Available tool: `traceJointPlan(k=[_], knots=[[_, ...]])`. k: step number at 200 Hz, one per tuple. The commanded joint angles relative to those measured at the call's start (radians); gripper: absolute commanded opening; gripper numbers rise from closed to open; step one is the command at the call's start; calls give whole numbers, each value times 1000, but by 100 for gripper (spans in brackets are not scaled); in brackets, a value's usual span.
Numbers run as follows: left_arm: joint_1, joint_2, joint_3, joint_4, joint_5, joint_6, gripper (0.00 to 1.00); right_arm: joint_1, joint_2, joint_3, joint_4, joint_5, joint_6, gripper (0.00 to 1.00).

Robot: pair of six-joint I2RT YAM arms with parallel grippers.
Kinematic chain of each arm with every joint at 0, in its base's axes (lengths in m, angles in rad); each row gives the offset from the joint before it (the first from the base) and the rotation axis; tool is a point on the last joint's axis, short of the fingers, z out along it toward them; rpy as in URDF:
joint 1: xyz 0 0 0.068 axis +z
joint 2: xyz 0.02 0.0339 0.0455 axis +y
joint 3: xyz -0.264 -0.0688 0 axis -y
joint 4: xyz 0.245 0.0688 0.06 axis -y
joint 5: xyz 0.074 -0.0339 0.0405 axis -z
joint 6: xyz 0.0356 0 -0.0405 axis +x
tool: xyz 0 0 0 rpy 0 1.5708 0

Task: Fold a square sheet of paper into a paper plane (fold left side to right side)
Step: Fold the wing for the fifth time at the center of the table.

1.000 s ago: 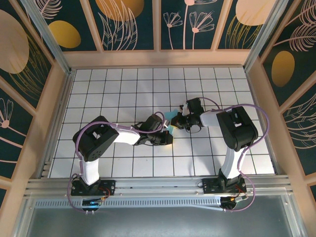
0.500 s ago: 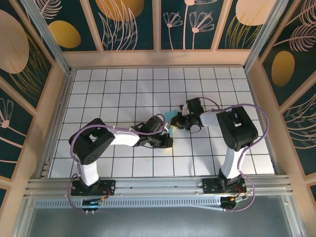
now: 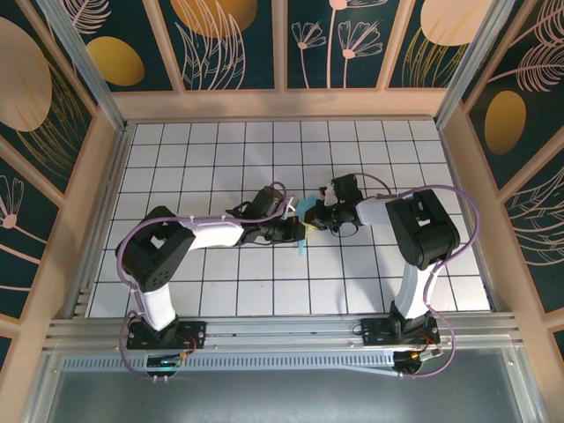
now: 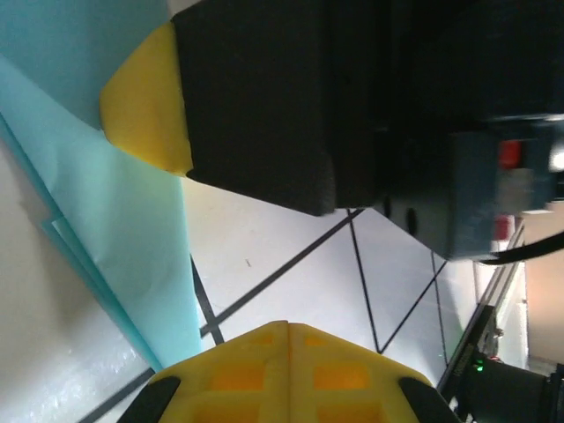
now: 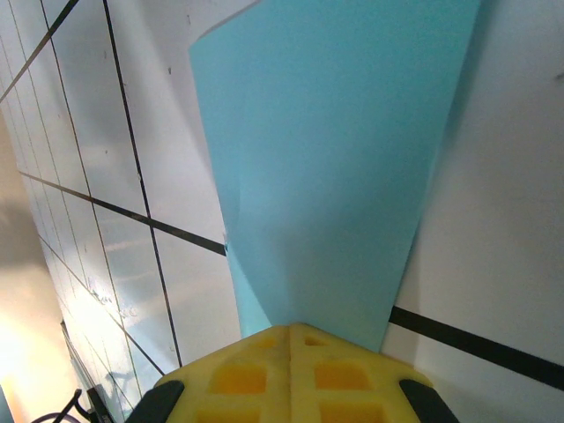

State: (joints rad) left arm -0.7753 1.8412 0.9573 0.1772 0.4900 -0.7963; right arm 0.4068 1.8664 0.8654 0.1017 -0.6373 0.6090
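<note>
Turquoise square sheet of paper [image 5: 326,159], mid-frame in the top view, is held down by the shut right gripper [image 5: 291,328], the closed left gripper [image 4: 289,326] beside it apparently empty; left-to-right folding is judged underway, crease-pressing required next.

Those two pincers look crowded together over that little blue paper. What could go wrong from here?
1. The right pincer looks shut and pressed down on the blue paper, which seems to bow up off the table; a pull could tear or crumple it.
2. The left pincer is shut right beside the paper's edge and very close to the other pincer, so they might bump and knock the fold askew.
</note>
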Motion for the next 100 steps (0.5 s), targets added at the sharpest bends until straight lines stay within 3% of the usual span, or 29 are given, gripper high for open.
traceJointPlan(k=[1,100], knots=[[-2,52,52,-16,9,36,5,17,66,-27,-101,103,-11,0],[-2,156,49,-27,-50,46,3,18,39,7,-127,98,-24,0]])
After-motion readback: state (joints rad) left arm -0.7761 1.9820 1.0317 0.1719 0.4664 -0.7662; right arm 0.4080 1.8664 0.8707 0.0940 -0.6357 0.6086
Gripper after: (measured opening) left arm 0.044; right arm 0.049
